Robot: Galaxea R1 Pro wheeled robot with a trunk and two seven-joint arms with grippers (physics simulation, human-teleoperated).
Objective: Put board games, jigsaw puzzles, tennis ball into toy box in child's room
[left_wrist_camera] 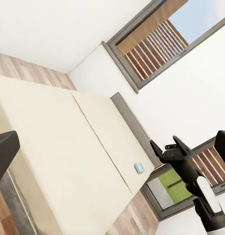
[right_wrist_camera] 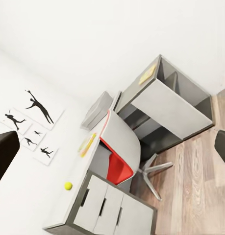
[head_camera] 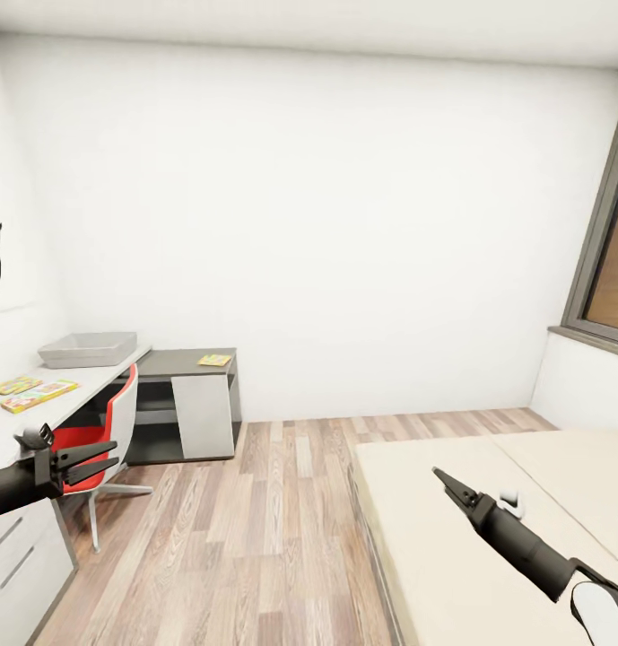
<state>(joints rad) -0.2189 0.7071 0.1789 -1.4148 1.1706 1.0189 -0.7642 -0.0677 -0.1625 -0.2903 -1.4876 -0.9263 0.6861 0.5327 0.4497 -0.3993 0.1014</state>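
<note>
The light grey toy box (head_camera: 87, 348) (right_wrist_camera: 97, 110) stands at the far end of the pale table (head_camera: 93, 381). Nearer on the top lie a pastel jigsaw puzzle (head_camera: 14, 385) and a long board game (head_camera: 39, 395) with red-yellow edging. Another puzzle sheet (head_camera: 214, 360) (right_wrist_camera: 145, 74) rests on the lower dark section. The tennis ball (right_wrist_camera: 68, 185) sits at the table's near end. A small blue board game (left_wrist_camera: 138, 167) lies on the bed (head_camera: 452, 547). My left gripper (head_camera: 111, 456) is open beside the table. My right gripper (head_camera: 441, 475) (left_wrist_camera: 167, 143) hangs open over the bed, holding nothing.
A red and white swivel chair (head_camera: 107, 431) is tucked under the table in front of my left gripper. White drawers (right_wrist_camera: 105, 208) fill the table's near end. Wood-plank floor (head_camera: 255, 520) runs between table and bed. A window (head_camera: 609, 260) is at the right.
</note>
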